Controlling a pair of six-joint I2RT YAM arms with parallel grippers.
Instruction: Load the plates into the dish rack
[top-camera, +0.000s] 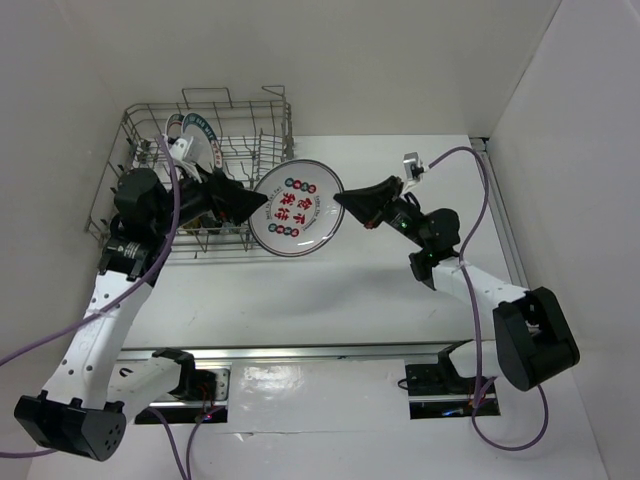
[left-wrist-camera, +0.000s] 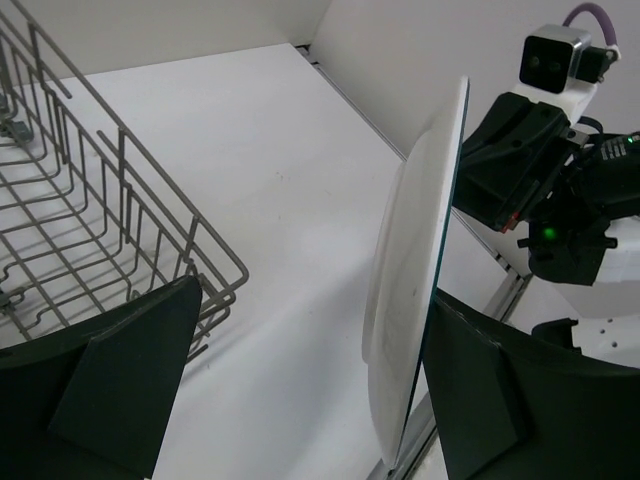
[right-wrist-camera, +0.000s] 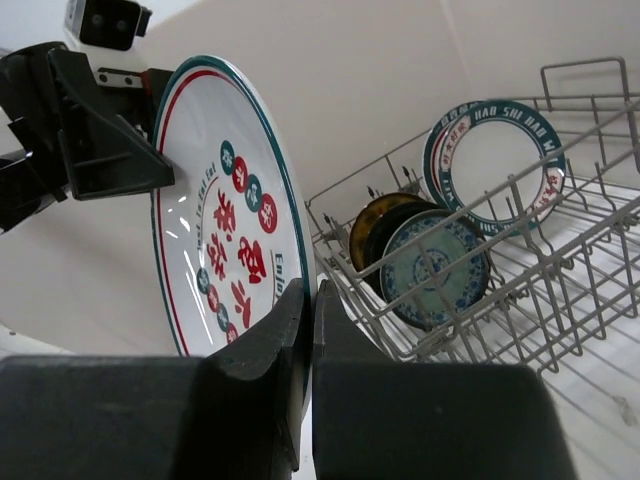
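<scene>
The white plate with red marks (top-camera: 297, 208) hangs upright in the air just right of the dish rack (top-camera: 150, 130). My right gripper (top-camera: 345, 203) is shut on its right rim; the right wrist view shows the jaws (right-wrist-camera: 308, 290) pinching the plate (right-wrist-camera: 225, 220). My left gripper (top-camera: 258, 203) is open at the plate's left rim. In the left wrist view its jaws (left-wrist-camera: 310, 330) straddle the plate's edge (left-wrist-camera: 410, 300), which lies close to the right finger. In the rack (right-wrist-camera: 560, 290) stand two green-lettered plates (right-wrist-camera: 505, 160), a yellow one (right-wrist-camera: 372, 225), a black one and a teal one (right-wrist-camera: 435, 265).
White walls enclose the table at the back and on both sides. The rack's near wire wall (left-wrist-camera: 100, 200) is right beside my left gripper. A metal rail (top-camera: 300, 350) runs along the near table edge by the arm bases.
</scene>
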